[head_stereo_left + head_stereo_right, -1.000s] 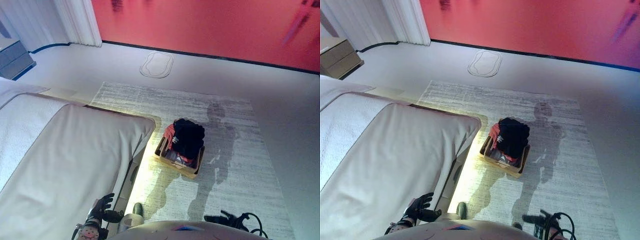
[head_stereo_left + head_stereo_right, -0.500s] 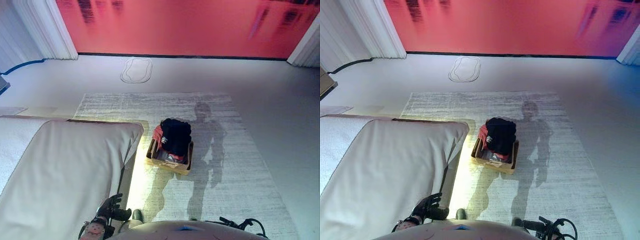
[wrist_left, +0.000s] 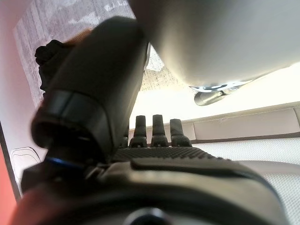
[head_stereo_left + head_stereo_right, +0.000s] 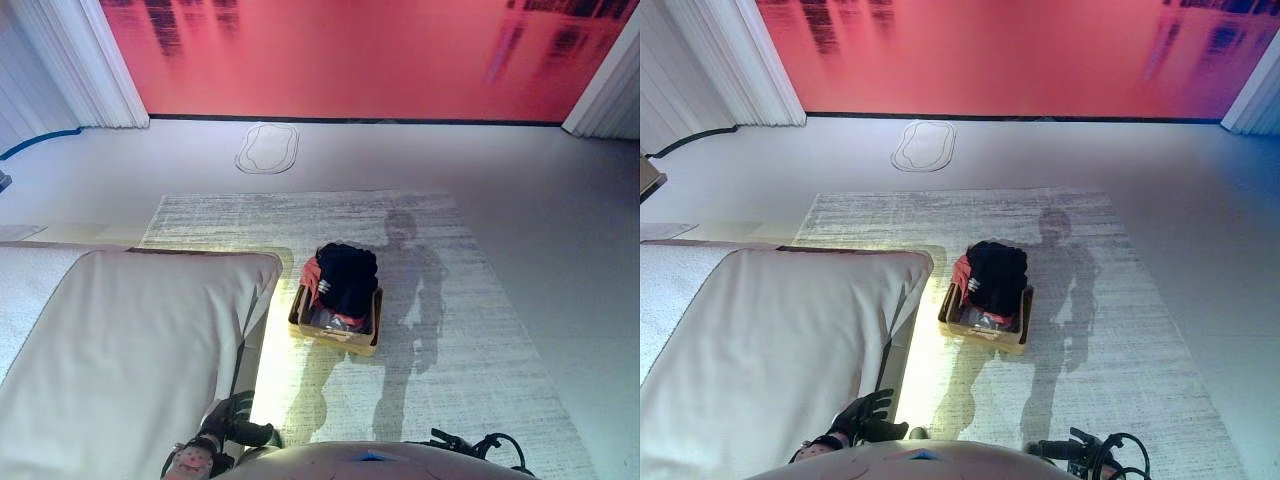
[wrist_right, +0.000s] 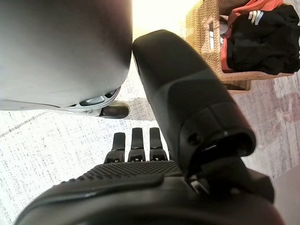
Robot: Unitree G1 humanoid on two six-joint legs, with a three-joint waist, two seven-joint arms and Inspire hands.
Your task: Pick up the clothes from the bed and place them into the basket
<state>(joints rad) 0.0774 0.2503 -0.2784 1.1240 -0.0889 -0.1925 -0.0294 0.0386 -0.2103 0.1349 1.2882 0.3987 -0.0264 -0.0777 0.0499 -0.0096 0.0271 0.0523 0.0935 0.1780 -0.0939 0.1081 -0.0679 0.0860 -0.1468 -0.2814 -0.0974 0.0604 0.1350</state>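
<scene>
A wicker basket (image 4: 335,333) stands on the rug beside the bed (image 4: 120,350). It holds a heap of clothes: a black garment (image 4: 347,278) on top and a red one (image 4: 312,277) at its side. No clothes show on the bed's white cover. My left hand (image 4: 235,428) hangs low by the bed's corner, fingers (image 3: 161,129) straight, holding nothing. My right hand (image 5: 140,180) is open and empty too, hanging low over the rug. The right wrist view shows the basket (image 5: 206,28) and the black garment (image 5: 262,44) past its thumb.
A pale grey rug (image 4: 470,330) lies under the basket and runs toward a red wall (image 4: 350,50). White curtains (image 4: 70,60) hang at the far left and far right. An oval outline (image 4: 267,148) is marked on the floor near the wall.
The camera has swung to the right, so the whole scene has shifted. My left hand has kept its height by the bed's corner. The basket and its clothes have not moved.
</scene>
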